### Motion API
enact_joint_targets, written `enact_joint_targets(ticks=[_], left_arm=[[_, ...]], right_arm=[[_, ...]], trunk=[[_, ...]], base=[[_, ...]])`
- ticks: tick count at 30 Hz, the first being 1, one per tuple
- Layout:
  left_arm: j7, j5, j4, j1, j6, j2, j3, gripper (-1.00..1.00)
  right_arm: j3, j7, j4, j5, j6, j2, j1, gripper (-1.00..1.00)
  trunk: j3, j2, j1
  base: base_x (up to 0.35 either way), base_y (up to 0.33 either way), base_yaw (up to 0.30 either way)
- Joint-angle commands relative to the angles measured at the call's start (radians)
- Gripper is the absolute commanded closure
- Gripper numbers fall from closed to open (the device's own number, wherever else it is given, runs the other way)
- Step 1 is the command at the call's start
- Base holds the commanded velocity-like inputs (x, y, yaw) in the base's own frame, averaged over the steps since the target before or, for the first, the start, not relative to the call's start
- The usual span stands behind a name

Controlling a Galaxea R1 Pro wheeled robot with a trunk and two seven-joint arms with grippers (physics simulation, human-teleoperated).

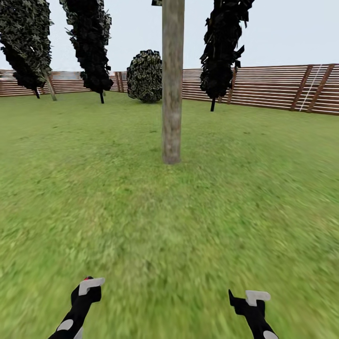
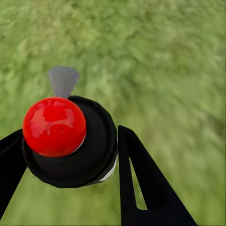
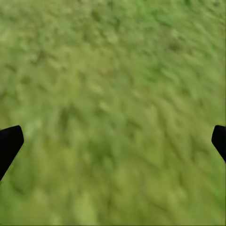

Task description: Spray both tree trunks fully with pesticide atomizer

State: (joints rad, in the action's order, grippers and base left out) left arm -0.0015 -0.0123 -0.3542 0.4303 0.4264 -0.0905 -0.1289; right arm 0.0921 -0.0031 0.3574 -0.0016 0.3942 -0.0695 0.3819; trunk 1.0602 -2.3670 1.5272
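Note:
One tree stands straight ahead on the garden lawn [image 1: 179,226], and its thick grey-tan tree trunk [image 1: 172,94] rises past the picture's upper edge. My left gripper [image 1: 87,289] is low at the left, shut on the pesticide atomizer [image 2: 70,146]. The atomizer has a black cap, a red knob [image 2: 54,126] and a grey nozzle [image 2: 63,81], and sits between the black fingers [image 2: 141,183]. Its red tip [image 1: 87,278] shows at the gripper in the head view. My right gripper [image 1: 247,301] is low at the right, open and empty over grass [image 3: 115,141]. Pesticide is out of view.
A brown slat fence [image 1: 263,87] runs along the back and right. Thin-stemmed dark columnar trees [image 1: 89,47] [image 1: 221,52] and a dark round bush [image 1: 146,75] stand near it. Open grass lies between me and the trunk.

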Motion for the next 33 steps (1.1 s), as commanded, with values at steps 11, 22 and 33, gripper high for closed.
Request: enact_joint_targets(ticks=[11, 22, 33], left_arm=[[0.0, 0.0, 0.0, 0.0, 0.0, 0.0, 0.0, 1.0], [0.0, 0.0, 0.0, 0.0, 0.0, 0.0, 0.0, 1.0], [0.0, 0.0, 0.0, 0.0, 0.0, 0.0, -0.001, 1.0]], right_arm=[[0.0, 0.0, 0.0, 0.0, 0.0, 0.001, 0.0, -1.0], [0.0, 0.0, 0.0, 0.0, 0.0, 0.002, 0.0, -1.0], [0.0, 0.0, 0.0, 0.0, 0.0, 0.002, 0.0, -1.0]], trunk=[[0.0, 0.0, 0.0], [0.0, 0.0, 0.0], [0.0, 0.0, 0.0]], base=[[0.338, 0.0, 0.0], [0.338, 0.0, 0.0], [0.338, 0.0, 0.0]])
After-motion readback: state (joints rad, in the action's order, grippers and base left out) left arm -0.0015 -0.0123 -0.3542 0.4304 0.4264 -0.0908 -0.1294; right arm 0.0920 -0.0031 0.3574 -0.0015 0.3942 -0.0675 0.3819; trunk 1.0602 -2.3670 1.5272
